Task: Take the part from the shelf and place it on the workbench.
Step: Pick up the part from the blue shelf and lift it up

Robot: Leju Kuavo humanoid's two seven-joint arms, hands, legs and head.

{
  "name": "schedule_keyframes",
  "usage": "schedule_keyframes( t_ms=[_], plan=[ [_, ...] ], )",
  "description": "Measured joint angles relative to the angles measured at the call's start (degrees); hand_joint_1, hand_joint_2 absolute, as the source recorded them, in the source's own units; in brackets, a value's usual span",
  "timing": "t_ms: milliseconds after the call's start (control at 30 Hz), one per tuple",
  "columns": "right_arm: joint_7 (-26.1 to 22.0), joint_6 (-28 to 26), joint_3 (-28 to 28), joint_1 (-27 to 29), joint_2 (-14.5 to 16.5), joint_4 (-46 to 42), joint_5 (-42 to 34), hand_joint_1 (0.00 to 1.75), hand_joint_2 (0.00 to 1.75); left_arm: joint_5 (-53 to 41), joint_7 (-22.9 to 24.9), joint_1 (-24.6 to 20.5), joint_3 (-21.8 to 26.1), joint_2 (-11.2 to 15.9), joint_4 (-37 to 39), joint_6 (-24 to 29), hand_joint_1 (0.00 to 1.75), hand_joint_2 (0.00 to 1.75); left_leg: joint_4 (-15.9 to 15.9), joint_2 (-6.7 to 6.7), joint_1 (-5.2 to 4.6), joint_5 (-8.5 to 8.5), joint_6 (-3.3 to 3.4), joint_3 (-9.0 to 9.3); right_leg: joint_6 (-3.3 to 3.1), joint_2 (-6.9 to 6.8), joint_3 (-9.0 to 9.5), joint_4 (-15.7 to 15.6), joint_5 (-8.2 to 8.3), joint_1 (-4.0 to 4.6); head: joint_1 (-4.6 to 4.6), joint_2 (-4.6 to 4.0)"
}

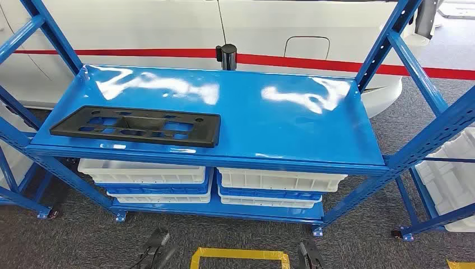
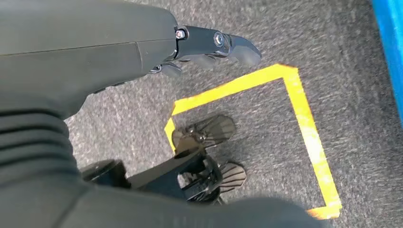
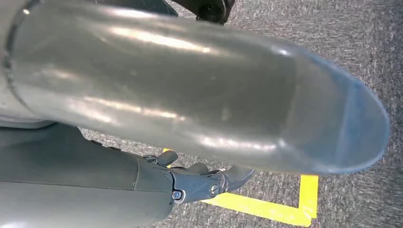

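Note:
The part [image 1: 136,125] is a long black plastic plate with several cut-outs. It lies flat on the left front of the blue shelf's top board [image 1: 269,123], close to the front edge. My left hand [image 2: 119,52] hangs over the grey carpet with its dark fingers [image 2: 214,43] stretched out and nothing in them. In the right wrist view, my right hand [image 3: 142,185] also hangs low above the floor, fingers [image 3: 209,178] apart and holding nothing. Both hands are well below the part and away from it.
White trays [image 1: 143,171] sit stacked on the lower shelf levels. Blue uprights [image 1: 53,36] frame the shelf on both sides. A white car stands behind a red barrier belt. Yellow tape [image 1: 241,255] marks a square on the carpet. Another rack with white plastic trays is at the right.

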Motion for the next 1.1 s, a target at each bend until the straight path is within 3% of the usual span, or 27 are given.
schedule_keyframes(
  t_ms=[333, 600, 833, 1100],
  plan=[
    [0.50, 0.88, 0.00, -0.93, 0.00, 0.00, 2.24, 0.00, 0.00, -9.48, -3.02, -4.48, -4.42, -0.29, -2.88, -9.34, 0.00, 1.75, 0.01, 0.00, -0.01, 0.04, 0.05, 0.00, 0.01, -0.01, 0.02, 0.00, 0.02, -0.01, -0.01, 0.00],
    [1.67, 1.57, 0.03, -1.73, 0.00, 0.00, 4.04, 0.00, 0.00, -17.40, -7.82, -7.12, -12.07, -1.43, -6.78, -18.10, 0.00, 1.75, 0.02, 0.00, -0.02, 0.04, 0.05, -0.01, 0.02, -0.01, 0.02, 0.00, 0.02, -0.01, 0.00, 0.00],
    [1.84, 2.18, 0.04, -1.98, 0.00, 0.00, 5.25, 0.00, 0.00, -14.86, -15.70, -7.74, -15.87, -1.58, -12.26, -25.81, 0.00, 1.75, 0.02, 0.00, -0.01, 0.04, 0.05, 0.00, 0.02, -0.01, 0.03, 0.00, 0.02, 0.00, -0.02, 0.00],
    [1.37, 2.29, 0.02, -1.94, 0.01, 0.00, 5.40, 0.00, 0.00, -12.35, -19.25, -8.58, -17.53, -1.44, -19.78, -26.53, 0.00, 1.75, 0.03, -0.01, -0.02, 0.04, 0.05, 0.00, 0.02, -0.03, 0.02, 0.01, 0.03, -0.01, -0.01, 0.00]
  ],
)
